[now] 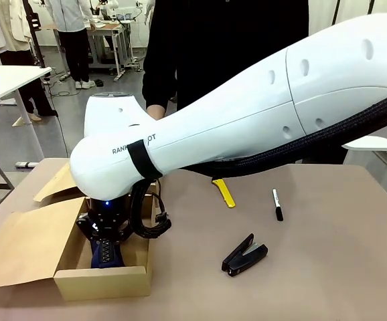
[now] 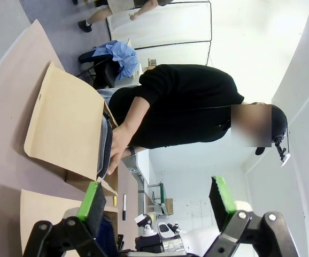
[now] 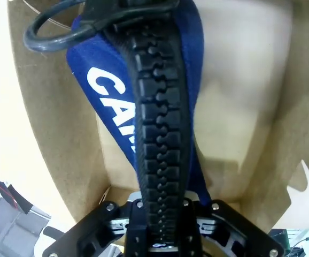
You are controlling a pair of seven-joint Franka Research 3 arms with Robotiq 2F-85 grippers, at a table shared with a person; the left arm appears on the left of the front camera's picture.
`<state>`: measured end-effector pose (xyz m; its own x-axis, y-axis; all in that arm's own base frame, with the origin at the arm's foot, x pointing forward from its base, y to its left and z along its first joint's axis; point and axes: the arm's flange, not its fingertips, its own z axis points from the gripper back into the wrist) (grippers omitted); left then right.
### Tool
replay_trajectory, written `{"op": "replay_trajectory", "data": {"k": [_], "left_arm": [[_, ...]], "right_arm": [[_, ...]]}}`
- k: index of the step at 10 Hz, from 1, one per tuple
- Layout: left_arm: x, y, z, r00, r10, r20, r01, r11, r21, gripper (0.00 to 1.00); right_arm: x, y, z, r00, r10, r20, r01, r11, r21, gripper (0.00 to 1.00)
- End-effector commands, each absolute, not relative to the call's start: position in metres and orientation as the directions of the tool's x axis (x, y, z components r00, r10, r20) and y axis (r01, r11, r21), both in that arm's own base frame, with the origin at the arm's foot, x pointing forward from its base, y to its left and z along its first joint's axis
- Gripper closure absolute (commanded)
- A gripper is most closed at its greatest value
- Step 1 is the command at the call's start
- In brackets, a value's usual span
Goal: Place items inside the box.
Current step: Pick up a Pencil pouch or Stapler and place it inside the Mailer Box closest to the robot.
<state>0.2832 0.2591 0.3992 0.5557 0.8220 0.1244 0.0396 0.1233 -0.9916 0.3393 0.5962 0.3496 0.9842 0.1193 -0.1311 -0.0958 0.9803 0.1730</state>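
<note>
My right arm reaches across from the right, and its gripper point(image 1: 106, 242) is down inside the cardboard box point(image 1: 100, 282) at the front left. It is shut on a navy zip pencil case point(image 1: 105, 254). In the right wrist view the pencil case point(image 3: 160, 123), with a black zip and white letters, hangs from the right gripper point(image 3: 162, 235) between the box's walls point(image 3: 63, 134). On the table to the right lie a yellow utility knife point(image 1: 224, 192), a black marker pen point(image 1: 277, 204) and a black stapler point(image 1: 245, 255). My left gripper point(image 2: 157, 201) stands open, with nothing between its green pads point(image 2: 92, 201).
The box's flaps point(image 1: 19, 244) spread out to the left and back. A person in black point(image 1: 213, 40) stands at the far side, one hand point(image 2: 118, 144) at the box's far flap point(image 2: 63, 123). The big white arm hides part of the table's far edge.
</note>
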Motion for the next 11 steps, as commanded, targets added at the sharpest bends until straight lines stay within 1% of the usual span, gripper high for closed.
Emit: {"op": "replay_trajectory", "data": {"k": [1, 2, 3, 4, 5, 6, 11], "left_arm": [[0.282, 0.257, 0.4, 0.552, 0.823, 0.132, 0.061, 0.118, -0.991, 0.0], [0.282, 0.257, 0.4, 0.552, 0.823, 0.132, 0.061, 0.118, -0.991, 0.0], [0.282, 0.257, 0.4, 0.552, 0.823, 0.132, 0.061, 0.118, -0.991, 0.0], [0.282, 0.257, 0.4, 0.552, 0.823, 0.132, 0.061, 0.118, -0.991, 0.0], [0.282, 0.257, 0.4, 0.552, 0.823, 0.132, 0.061, 0.118, -0.991, 0.0], [0.282, 0.257, 0.4, 0.552, 0.823, 0.132, 0.061, 0.118, -0.991, 0.0], [0.282, 0.257, 0.4, 0.552, 0.823, 0.132, 0.061, 0.118, -0.991, 0.0]], "right_arm": [[0.338, 0.595, 0.352, 0.981, 0.147, -0.124, -0.121, 0.974, 0.191, 0.92], [0.339, 0.595, 0.352, 0.983, 0.138, -0.122, -0.111, 0.972, 0.205, 0.33], [0.339, 0.594, 0.353, 0.984, 0.13, -0.121, -0.101, 0.971, 0.218, 0.32], [0.34, 0.594, 0.355, 0.988, 0.118, -0.103, -0.092, 0.968, 0.232, 0.0], [0.341, 0.592, 0.357, 0.991, 0.105, -0.088, -0.081, 0.968, 0.236, 0.28], [0.341, 0.589, 0.358, 0.992, 0.095, -0.079, -0.073, 0.966, 0.248, 0.0], [0.342, 0.582, 0.365, 0.996, 0.068, -0.059, -0.05, 0.963, 0.264, 0.0]]}}
